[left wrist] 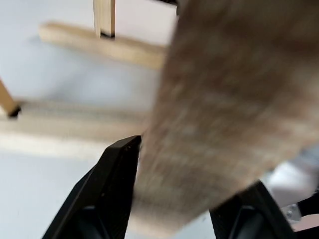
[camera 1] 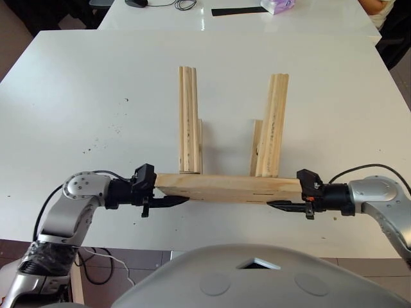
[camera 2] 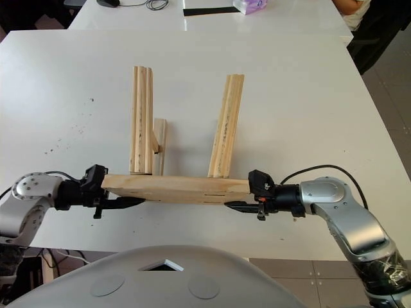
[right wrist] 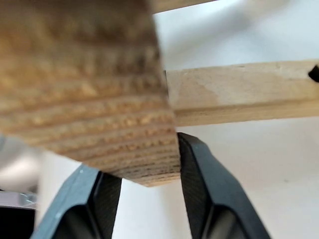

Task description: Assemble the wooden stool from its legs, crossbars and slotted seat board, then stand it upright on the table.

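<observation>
The assembled wooden stool lies on its side on the white table [camera 1: 77,96]. Its seat board [camera 1: 228,188] stands on edge near the table's front, and two leg pairs [camera 1: 188,119] [camera 1: 273,125] point away from me. Short crossbars [camera 1: 200,144] [camera 1: 256,146] show between the legs. My left gripper [camera 1: 168,201] is shut on the board's left end, one finger [left wrist: 114,174] on each face. Over at the right end [right wrist: 84,89], my right gripper [camera 1: 282,205] is shut on the board, which sits between its fingers [right wrist: 199,184].
The table's front edge [camera 1: 212,247] runs close below the board and both grippers. A second table [camera 1: 192,16] stands behind with a black strip [camera 1: 237,11], cables and a purple box [camera 1: 278,6]. Bare tabletop spreads left, right and beyond the legs.
</observation>
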Motion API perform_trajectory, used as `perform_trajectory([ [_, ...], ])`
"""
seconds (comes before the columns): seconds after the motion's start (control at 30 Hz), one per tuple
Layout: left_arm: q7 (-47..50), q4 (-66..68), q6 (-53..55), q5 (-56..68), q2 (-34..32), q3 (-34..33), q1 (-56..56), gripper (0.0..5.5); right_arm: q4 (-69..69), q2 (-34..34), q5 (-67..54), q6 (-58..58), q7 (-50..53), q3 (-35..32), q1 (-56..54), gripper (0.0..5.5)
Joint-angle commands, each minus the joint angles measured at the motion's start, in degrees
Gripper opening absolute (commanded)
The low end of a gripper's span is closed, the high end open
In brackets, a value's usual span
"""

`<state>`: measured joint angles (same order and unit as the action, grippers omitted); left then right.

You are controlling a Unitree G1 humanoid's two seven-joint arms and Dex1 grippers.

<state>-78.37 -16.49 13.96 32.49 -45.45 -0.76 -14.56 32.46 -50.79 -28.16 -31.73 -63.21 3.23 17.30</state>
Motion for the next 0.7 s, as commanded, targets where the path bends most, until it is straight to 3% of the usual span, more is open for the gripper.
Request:
perform_trajectory([
  [0.03,0.10,-12.31,11.50,13.33,-6.37,-7.72,-4.39,2.08,7.97,-2.05,-15.12,-16.25,5.69,-9.28,0.90,1.58],
  [0.17,1.27,-20.26,24.79,22.03,-15.81,-15.16,-7.71,2.08,8.65,-9.16,-49.58,-27.07,10.61,-21.84,2.79,1.58],
  [0.27,9.00,-20.79,35.84,44.67,-22.52,-20.85,-3.53,2.08,3.14,-22.88,-80.54,-27.32,11.27,-23.48,4.14,1.58],
  [0.4,13.70,-20.30,40.95,64.99,-33.77,-23.45,0.67,2.08,-4.78,-34.59,-84.84,-34.57,-4.25,-21.55,1.71,1.58],
  [0.47,14.16,-17.12,42.95,75.43,-42.60,-21.49,4.18,2.08,-11.49,-46.64,-84.84,-42.62,-19.60,-19.15,-2.16,1.58],
  [0.57,3.80,-8.73,48.27,80.50,-55.53,-19.45,7.08,2.08,-17.56,-56.26,-84.84,-52.15,-29.16,-19.64,-4.85,1.58],
  [0.63,-8.24,-0.98,55.83,80.51,-67.71,-23.92,1.87,2.08,-22.46,-60.78,-84.84,-57.92,-29.28,-25.20,1.06,1.58],
  [0.7,-13.65,4.83,61.77,80.51,-75.34,-30.37,-5.19,2.08,-27.72,-67.73,-84.84,-60.42,-29.28,-34.87,14.48,1.58],
])
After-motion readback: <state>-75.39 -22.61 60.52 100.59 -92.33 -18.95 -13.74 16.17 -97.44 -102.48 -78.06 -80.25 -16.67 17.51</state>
